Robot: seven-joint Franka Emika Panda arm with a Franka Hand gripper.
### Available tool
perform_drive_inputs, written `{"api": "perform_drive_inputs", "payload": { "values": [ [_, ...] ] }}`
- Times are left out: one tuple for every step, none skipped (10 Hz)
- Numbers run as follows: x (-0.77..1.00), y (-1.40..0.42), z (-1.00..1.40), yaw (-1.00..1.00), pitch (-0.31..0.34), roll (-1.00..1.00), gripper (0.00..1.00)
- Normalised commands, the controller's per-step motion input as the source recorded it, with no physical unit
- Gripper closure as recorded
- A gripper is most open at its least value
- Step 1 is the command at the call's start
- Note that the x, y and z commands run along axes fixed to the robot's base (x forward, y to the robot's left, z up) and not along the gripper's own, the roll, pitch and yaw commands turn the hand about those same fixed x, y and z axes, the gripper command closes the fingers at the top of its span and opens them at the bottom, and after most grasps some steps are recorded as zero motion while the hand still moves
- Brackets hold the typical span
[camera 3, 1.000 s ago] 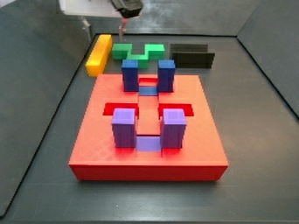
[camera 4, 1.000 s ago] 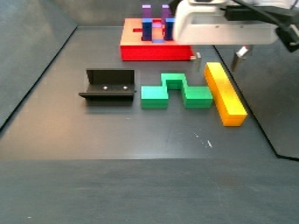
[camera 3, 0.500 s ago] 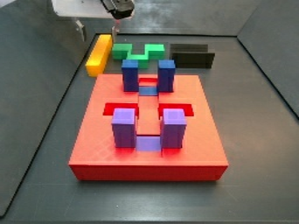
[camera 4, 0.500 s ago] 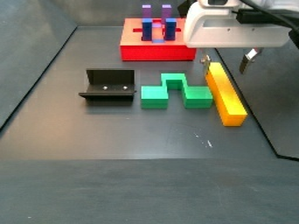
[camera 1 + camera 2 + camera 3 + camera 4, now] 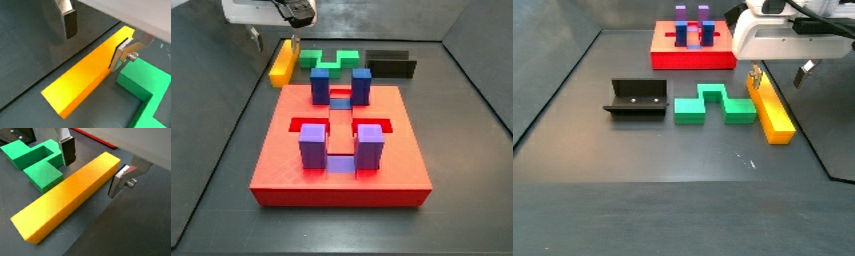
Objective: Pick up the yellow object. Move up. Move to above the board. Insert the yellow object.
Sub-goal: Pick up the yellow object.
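The yellow object (image 5: 771,108) is a long yellow-orange bar lying flat on the dark floor, also seen in a side view (image 5: 283,62). My gripper (image 5: 780,74) is open and straddles the bar near the middle of its length. In both wrist views the fingers stand on either side of the bar (image 5: 83,72) (image 5: 67,193) with gaps, touching nothing; the gripper (image 5: 95,39) (image 5: 93,167) holds nothing. The red board (image 5: 291,165) with blue and purple upright blocks lies apart from the bar, and it also shows in a side view (image 5: 694,60).
A green notched block (image 5: 714,104) lies right beside the bar, close to one finger (image 5: 122,52), and shows in a wrist view (image 5: 33,163). The dark fixture (image 5: 636,98) stands beyond it. Floor edges and walls run near the bar's outer side.
The gripper has moved sideways over the yellow bar and come lower, so that its open fingers now straddle it. The bar and other pieces have not moved.
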Motion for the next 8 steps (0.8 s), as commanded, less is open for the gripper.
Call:
{"api": "perform_drive_inputs", "payload": {
  "values": [
    [0.50, 0.04, -0.04, 0.03, -0.039, 0.08, 0.00],
    [0.37, 0.02, -0.14, 0.02, -0.033, 0.11, 0.00],
    [0.16, 0.00, -0.27, 0.00, -0.034, 0.13, 0.00],
    [0.00, 0.00, -0.33, 0.00, -0.031, 0.15, 0.00],
    [-0.14, 0.00, -0.26, 0.00, -0.011, 0.10, 0.00],
    [-0.21, 0.00, -0.18, -0.01, -0.024, 0.04, 0.00],
    [-0.19, 0.00, -0.23, 0.00, -0.020, 0.08, 0.00],
    [-0.17, 0.00, -0.26, 0.00, -0.011, 0.11, 0.00]
  ]
}}
